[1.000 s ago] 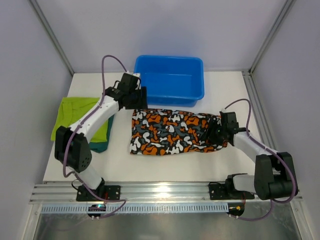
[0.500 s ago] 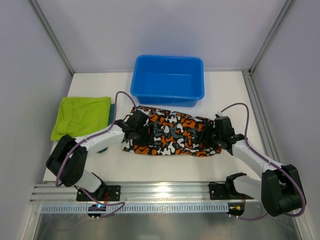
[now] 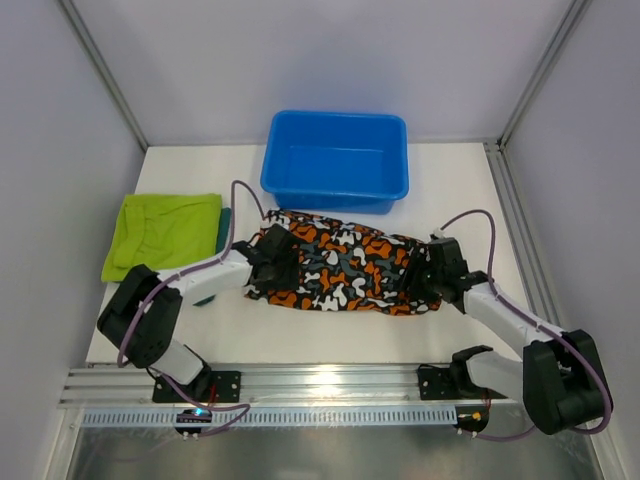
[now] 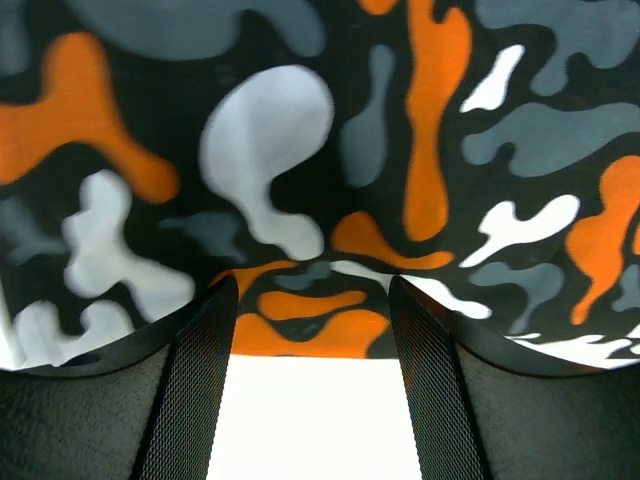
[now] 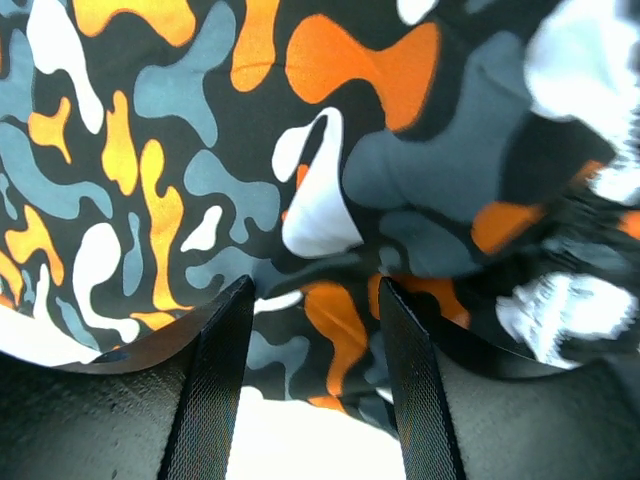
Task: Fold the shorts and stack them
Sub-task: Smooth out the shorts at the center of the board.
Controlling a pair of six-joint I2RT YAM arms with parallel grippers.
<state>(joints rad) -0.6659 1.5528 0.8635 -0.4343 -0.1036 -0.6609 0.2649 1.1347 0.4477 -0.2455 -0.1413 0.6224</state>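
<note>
The camouflage shorts lie spread across the middle of the table, just in front of the tub. My left gripper sits low at their left end, open. In the left wrist view the cloth's edge lies between the fingertips, with bare table behind it. My right gripper is at the right end, also open, and the printed cloth reaches in between its fingers. The lime shorts lie folded at the left on the teal shorts, of which only an edge shows.
A blue plastic tub stands at the back centre, close behind the camouflage shorts. White walls and metal posts close in the table on the left, back and right. The rail with both arm bases runs along the near edge.
My left arm swung down from beside the tub to the left end of the camouflage shorts. The right gripper edged left, and the shorts shifted slightly left.
</note>
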